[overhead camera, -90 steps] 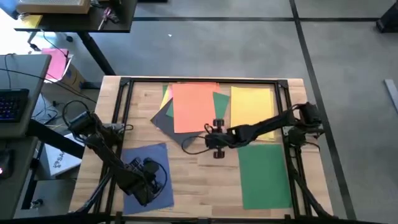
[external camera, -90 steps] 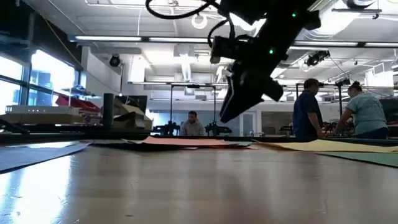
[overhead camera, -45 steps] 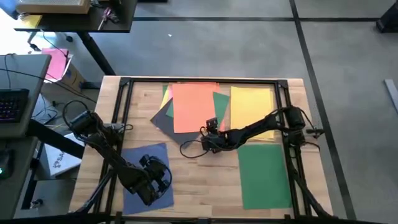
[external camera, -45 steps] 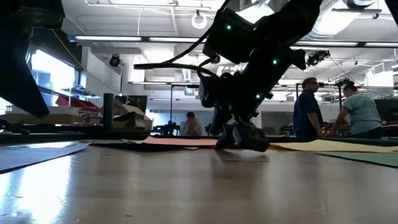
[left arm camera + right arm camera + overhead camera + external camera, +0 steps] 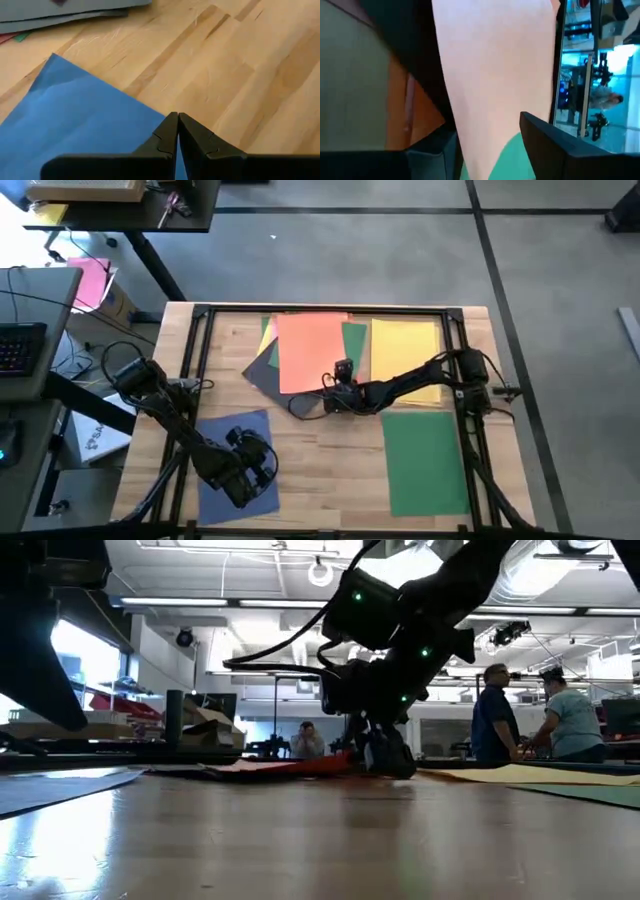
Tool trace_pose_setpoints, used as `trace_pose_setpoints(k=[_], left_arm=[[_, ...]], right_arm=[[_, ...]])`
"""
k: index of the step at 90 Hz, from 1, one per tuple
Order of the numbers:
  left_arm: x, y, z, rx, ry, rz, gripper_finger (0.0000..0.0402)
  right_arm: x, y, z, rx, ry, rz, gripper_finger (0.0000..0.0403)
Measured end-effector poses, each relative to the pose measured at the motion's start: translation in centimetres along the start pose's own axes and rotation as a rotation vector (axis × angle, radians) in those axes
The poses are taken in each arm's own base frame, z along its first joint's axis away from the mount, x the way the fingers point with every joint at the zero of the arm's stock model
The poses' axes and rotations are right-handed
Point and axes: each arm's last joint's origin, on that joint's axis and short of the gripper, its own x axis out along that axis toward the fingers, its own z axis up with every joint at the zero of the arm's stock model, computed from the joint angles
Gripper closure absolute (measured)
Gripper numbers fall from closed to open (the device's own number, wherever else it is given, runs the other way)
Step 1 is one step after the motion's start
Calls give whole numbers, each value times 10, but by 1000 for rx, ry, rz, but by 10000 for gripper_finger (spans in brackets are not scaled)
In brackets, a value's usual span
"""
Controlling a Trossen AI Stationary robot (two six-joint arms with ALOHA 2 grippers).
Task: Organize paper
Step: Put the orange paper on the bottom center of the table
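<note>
Looking down from the high view, you have the left gripper [image 5: 243, 470] hanging over the blue sheet [image 5: 232, 432] at the near left of the bench [image 5: 330, 450], and your left wrist view shows its fingers [image 5: 167, 135] pressed together with nothing between them, the tips just past the blue sheet's edge over bare wood. The blue sheet lies flat with its long axis running roughly near to far, slightly skewed. On the near right, the green sheet [image 5: 425, 460] lies flat by itself, long axis also near to far, its far edge meeting the yellow sheet [image 5: 405, 350], which continues the same line toward the far rim. Your right gripper [image 5: 340, 392] reaches across from the right side to the middle of the bench and is down at the near edge of the orange sheet [image 5: 310, 350]; in the low view that near edge is lifted a little off the wood at the fingers, and the right wrist view shows the orange sheet running between the two fingers [image 5: 555, 145], but they are wide apart, not closed on it. The orange sheet's long axis points near to far, and it tops a fanned pile: a dark grey sheet [image 5: 262, 370] sticks out tilted at its left, and another green sheet [image 5: 355, 345] shows at its right.
</note>
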Motion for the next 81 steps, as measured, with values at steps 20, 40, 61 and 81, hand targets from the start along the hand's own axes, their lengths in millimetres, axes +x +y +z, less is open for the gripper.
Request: trace_pose_setpoints(k=[20,40,61,81], left_arm=[[0,0,0,-6,0,0,402],[0,-1,0,-11,-5,-5,402],[-17,-27,8,-17,-73,-171,402],[-50,-53,25,44,-183,-277,402]], right_arm=[[-4,1,2,-50,0,11,292],[-2,-10,7,-12,7,32,393],[-41,-2,28,-62,-26,175,403],[-101,41,37,1,-82,551,403]])
